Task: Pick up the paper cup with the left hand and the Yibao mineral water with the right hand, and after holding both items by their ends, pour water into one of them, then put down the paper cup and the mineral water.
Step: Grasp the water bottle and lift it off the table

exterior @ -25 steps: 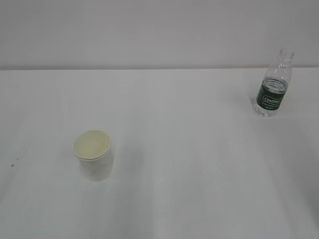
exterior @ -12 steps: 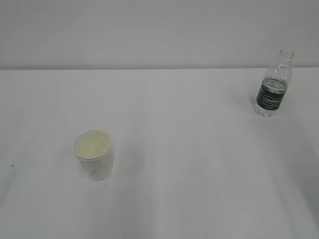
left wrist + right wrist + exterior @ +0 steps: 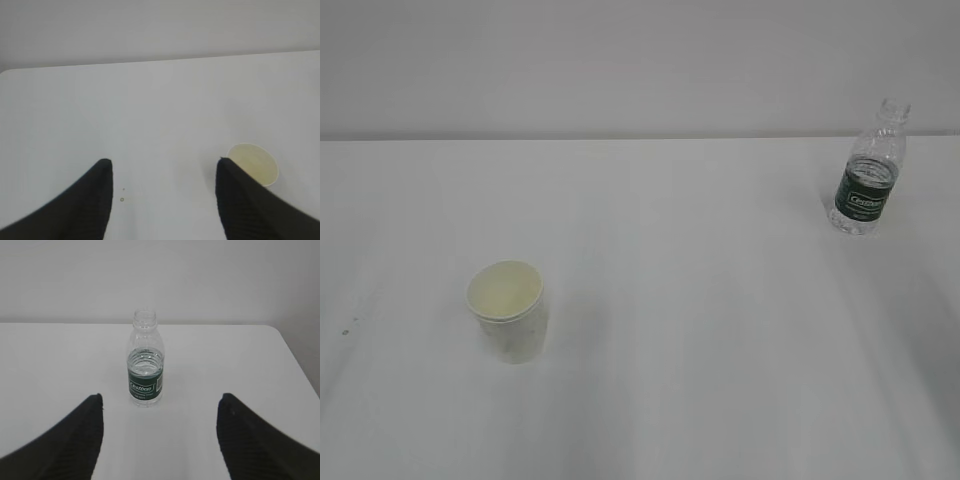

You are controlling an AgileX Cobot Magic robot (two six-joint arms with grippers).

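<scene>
The white paper cup (image 3: 507,312) stands upright on the white table, left of centre. In the left wrist view the paper cup (image 3: 256,163) sits just beyond the right fingertip. My left gripper (image 3: 162,167) is open and empty, to the left of the cup. The Yibao mineral water (image 3: 869,170), a clear capless bottle with a dark green label, stands upright at the far right. In the right wrist view the bottle (image 3: 145,365) stands ahead, between the two fingers and apart from them. My right gripper (image 3: 161,402) is open and empty. Neither arm shows in the exterior view.
The white table (image 3: 700,300) meets a pale wall at the back. Its right edge (image 3: 295,360) and rounded far corner lie well to the right of the bottle. A small dark speck (image 3: 121,199) lies on the table between the left fingers.
The exterior view shows the cup and the bottle holding their places, with only slight image shifts.
</scene>
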